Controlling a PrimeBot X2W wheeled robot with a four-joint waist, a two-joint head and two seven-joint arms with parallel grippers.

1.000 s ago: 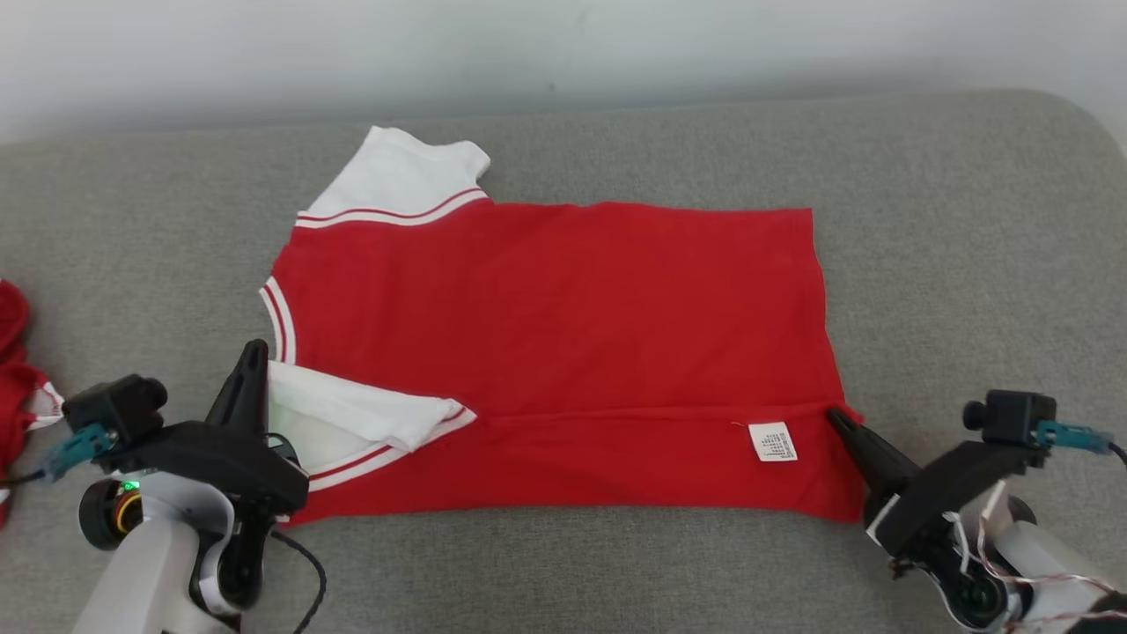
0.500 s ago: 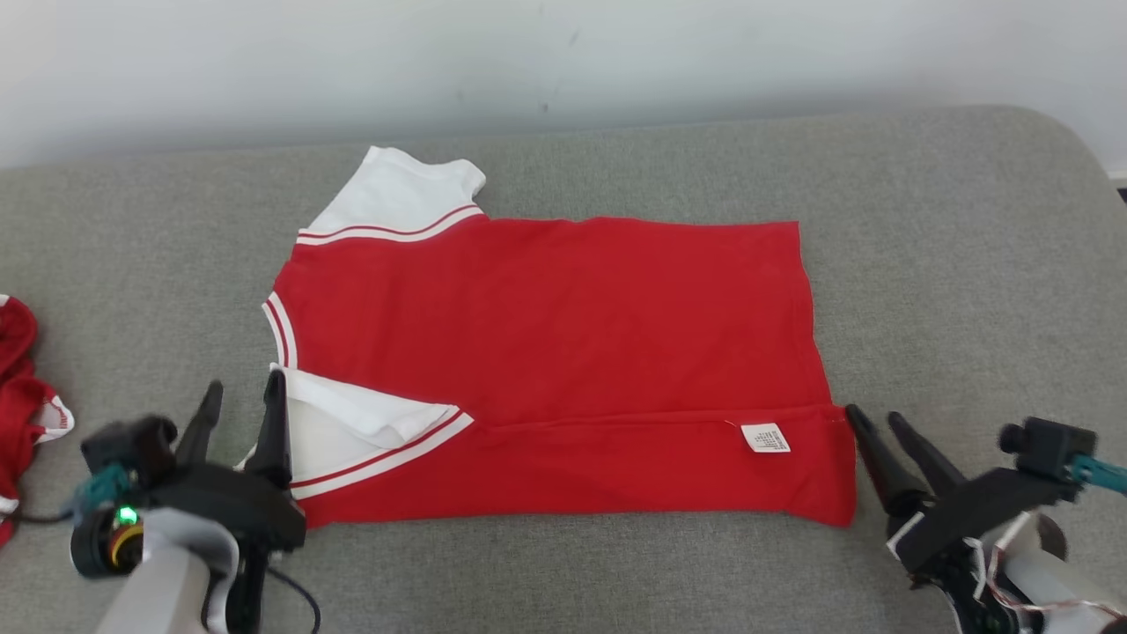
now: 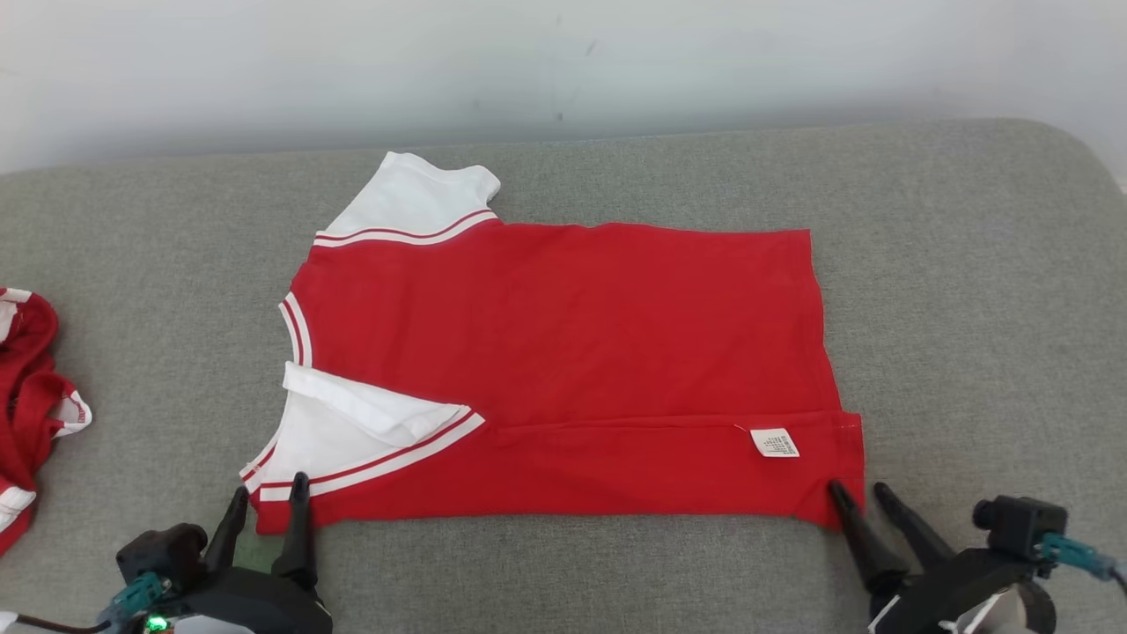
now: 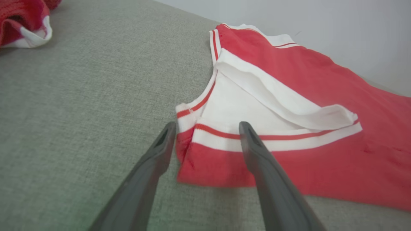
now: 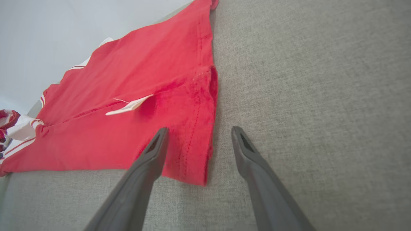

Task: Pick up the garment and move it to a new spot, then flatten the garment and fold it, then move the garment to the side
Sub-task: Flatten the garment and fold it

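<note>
We see the red garment (image 3: 563, 352) lying flat, mid-way along the grey cushion (image 3: 968, 264) toward its front edge. Our left end effector (image 3: 268, 487) and right end effector (image 3: 856, 487) are both spread, one at each near corner of the garment.

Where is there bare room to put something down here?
Bare grey fabric cushion lies right of the flat red-and-white shirt, and between it and the crumpled red garment. Crowded: the shirt's near corners, by the left tool and right tool.

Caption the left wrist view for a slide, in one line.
Open left gripper poised at the sleeve-end corner of a partly folded red T-shirt with white sleeves on a grey fabric surface.
</note>
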